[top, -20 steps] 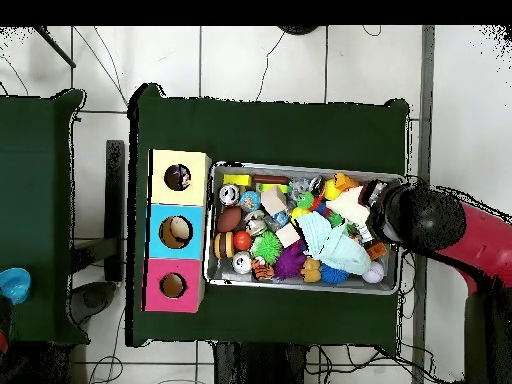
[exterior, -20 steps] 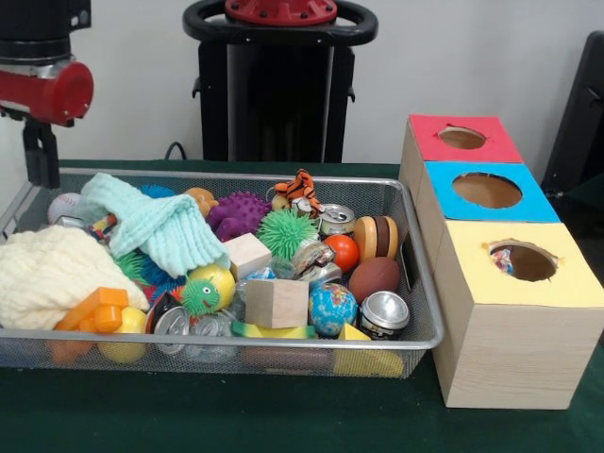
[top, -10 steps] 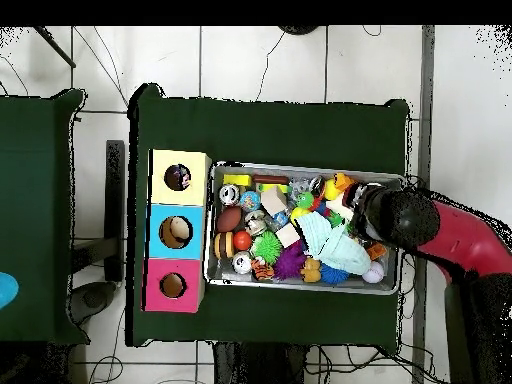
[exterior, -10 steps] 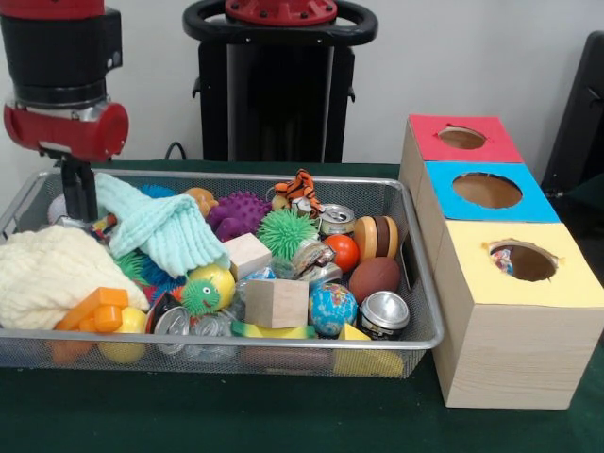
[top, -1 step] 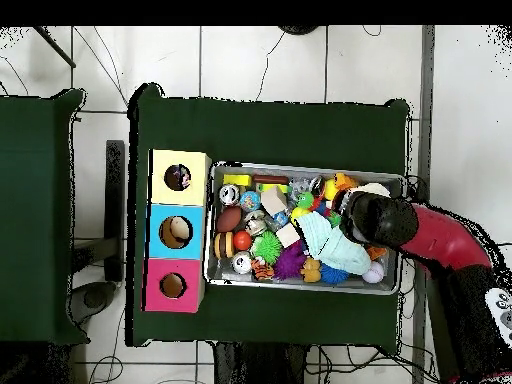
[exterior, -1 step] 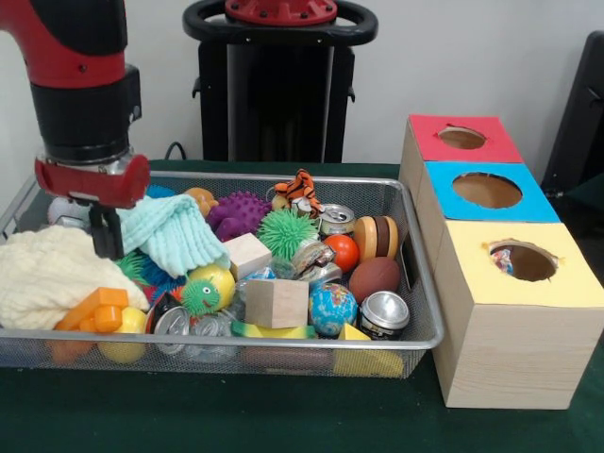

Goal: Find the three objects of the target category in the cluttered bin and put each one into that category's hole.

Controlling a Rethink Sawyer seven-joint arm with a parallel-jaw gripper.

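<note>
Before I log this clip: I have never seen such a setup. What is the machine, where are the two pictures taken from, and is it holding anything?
The machine is a red and black robot arm. Its pincer hangs low over one end of a wire mesh bin, between a cream knitted cloth and a mint green cloth. I cannot tell whether it is open or holds anything.

One picture looks across the table at the bin. The other looks straight down, where the arm reaches in from the side.

The bin is heaped with toys: spiky balls, wooden blocks, small cans, a globe ball, a toy tiger. Beside it stands a wooden box with three round holes, topped red, blue and yellow.
</note>
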